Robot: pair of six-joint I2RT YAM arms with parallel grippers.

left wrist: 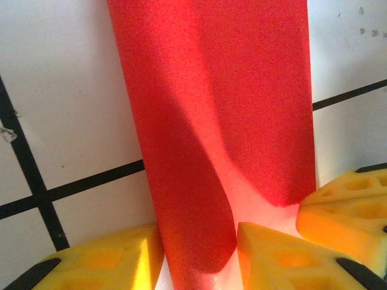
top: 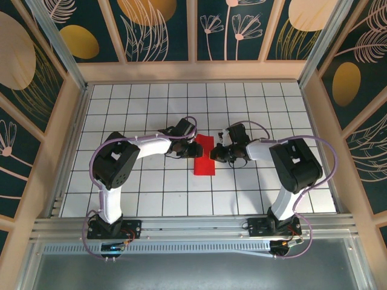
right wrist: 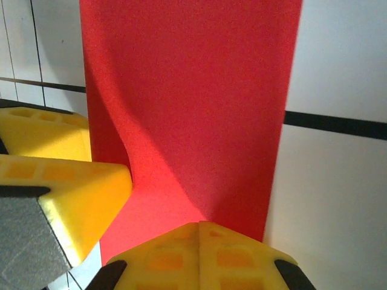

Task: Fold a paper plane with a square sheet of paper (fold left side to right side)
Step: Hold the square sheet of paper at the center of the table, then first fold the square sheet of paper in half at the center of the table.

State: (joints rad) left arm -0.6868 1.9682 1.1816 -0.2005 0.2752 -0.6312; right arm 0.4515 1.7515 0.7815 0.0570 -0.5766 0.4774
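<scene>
The paper (top: pixel 203 156) lies mid-table, folded over once, its fold uncreased. At its nine o'clock the left gripper (top: pixel 187 150) sits spread around the curl. At three o'clock the right gripper (top: pixel 213 156) is pressed together. Plane folds remain.

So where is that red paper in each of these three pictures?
Top external: the red paper is a narrow strip at the centre of the gridded table.
Left wrist: the red paper runs from the top edge to the bottom, its left side curled.
Right wrist: the red paper is a broad central strip from the top edge downward.
Shared landmark: the table's black lines.
</scene>
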